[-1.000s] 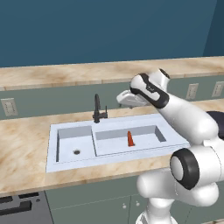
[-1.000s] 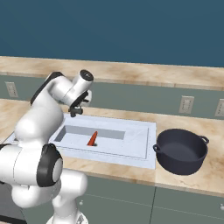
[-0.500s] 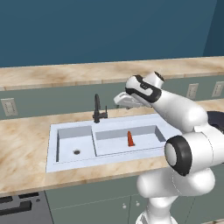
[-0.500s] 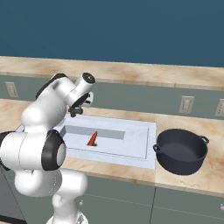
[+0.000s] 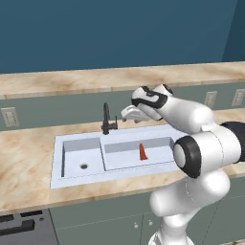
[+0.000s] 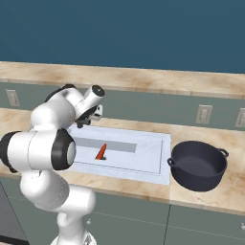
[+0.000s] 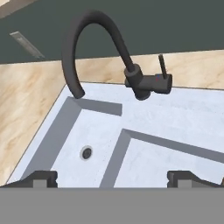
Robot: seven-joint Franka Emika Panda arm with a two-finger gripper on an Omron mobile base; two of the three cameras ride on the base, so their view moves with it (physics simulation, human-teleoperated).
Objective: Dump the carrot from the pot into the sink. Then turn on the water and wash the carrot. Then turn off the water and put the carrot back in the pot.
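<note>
From the left base view, the carrot [image 5: 142,151] stood point-up in the wider basin of the sink [image 5: 76,178], evidently dumped there already. The gripper [image 5: 128,114] hung above the sink's back edge, just right of the black faucet [image 5: 107,119], a placing that suits reaching for the tap. No water ran from the spout.

From the right base view, the pot [image 6: 199,165] sat upright on the worktop [image 6: 229,191] just beside the sink's [image 6: 143,174] right edge, apart from the arm, probably parked close for the carrot's [image 6: 101,152] return.

In the hand view, the faucet [image 7: 98,41] arched over the narrower basin with its lever [image 7: 162,66] upright. The fingertips [image 7: 41,178] stood far apart, the jaws released and holding nothing, presumably ready to push the lever.
</note>
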